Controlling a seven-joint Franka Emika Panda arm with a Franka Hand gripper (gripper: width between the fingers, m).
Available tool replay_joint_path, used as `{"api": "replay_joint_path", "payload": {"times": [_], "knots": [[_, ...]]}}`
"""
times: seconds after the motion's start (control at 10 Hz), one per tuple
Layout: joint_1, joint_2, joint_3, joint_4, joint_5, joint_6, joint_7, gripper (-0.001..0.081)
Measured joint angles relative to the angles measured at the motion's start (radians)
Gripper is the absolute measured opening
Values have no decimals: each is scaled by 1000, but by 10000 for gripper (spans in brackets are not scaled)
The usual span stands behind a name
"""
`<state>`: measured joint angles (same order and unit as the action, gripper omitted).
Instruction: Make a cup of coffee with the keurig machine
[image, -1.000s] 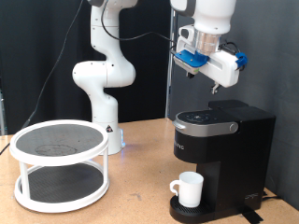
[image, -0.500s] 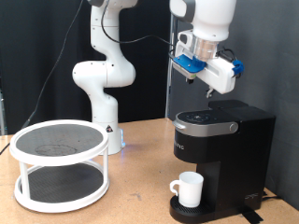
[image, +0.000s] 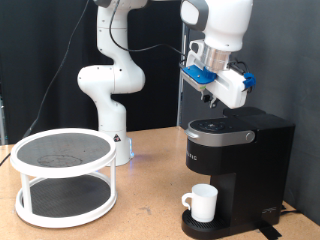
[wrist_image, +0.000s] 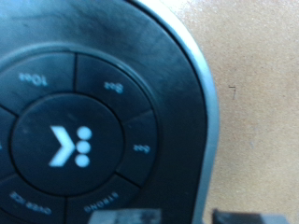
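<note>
The black keurig machine (image: 238, 150) stands at the exterior view's right with its lid down. The white cup (image: 203, 202) sits on the machine's drip tray under the spout, handle to the left. My gripper (image: 208, 100) hangs a little above the machine's top, fingers pointing down and slightly apart, closing, holding nothing. The wrist view looks straight down on the machine's round button panel (wrist_image: 70, 147) with its silver rim (wrist_image: 213, 103); my blurred fingertips (wrist_image: 131, 217) show at the frame's edge.
A white two-tier round table (image: 65, 175) stands at the exterior view's left. The arm's white base (image: 108, 100) is behind it. A wooden tabletop (image: 150, 215) lies between table and machine.
My gripper has moved down and to the exterior view's left, closer to the machine's top. The cup and machine have not moved.
</note>
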<state>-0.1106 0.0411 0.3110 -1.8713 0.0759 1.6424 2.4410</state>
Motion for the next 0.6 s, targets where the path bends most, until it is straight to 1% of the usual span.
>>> {"api": "replay_joint_path", "payload": {"times": [0.1, 0.2, 0.4, 0.6], "knots": [[-1, 5, -1, 0, -9, 7, 5, 39], [-2, 12, -1, 0, -14, 8, 5, 12], [-2, 27, -1, 0, -28, 11, 8, 2], [-2, 46, -1, 0, -36, 41, 29, 1]]}}
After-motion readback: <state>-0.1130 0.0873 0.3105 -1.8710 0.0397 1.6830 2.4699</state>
